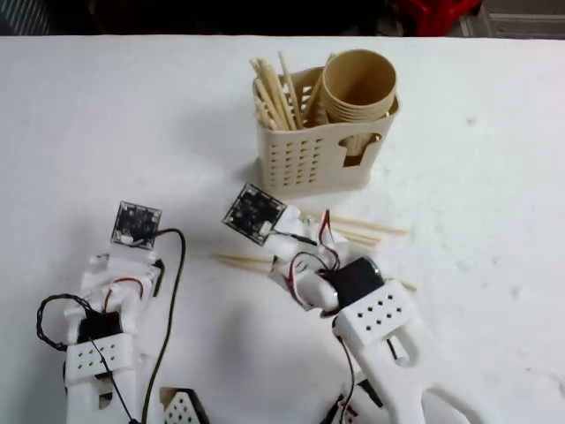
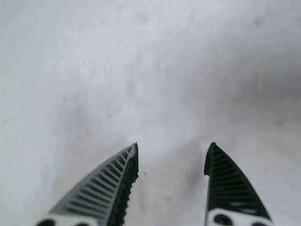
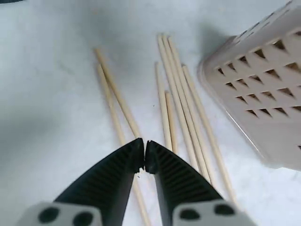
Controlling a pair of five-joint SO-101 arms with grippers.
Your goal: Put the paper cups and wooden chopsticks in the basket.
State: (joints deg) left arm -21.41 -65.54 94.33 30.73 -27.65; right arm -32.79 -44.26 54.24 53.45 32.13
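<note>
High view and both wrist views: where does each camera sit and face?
High view: fixed overhead, looking down on table, basket and both arms.
Left wrist view: on the left arm, facing the table past the open left gripper.
Right wrist view: on the right arm, facing loose chopsticks past the shut right gripper.
Shared: high and right wrist views show basket and chopsticks.
</note>
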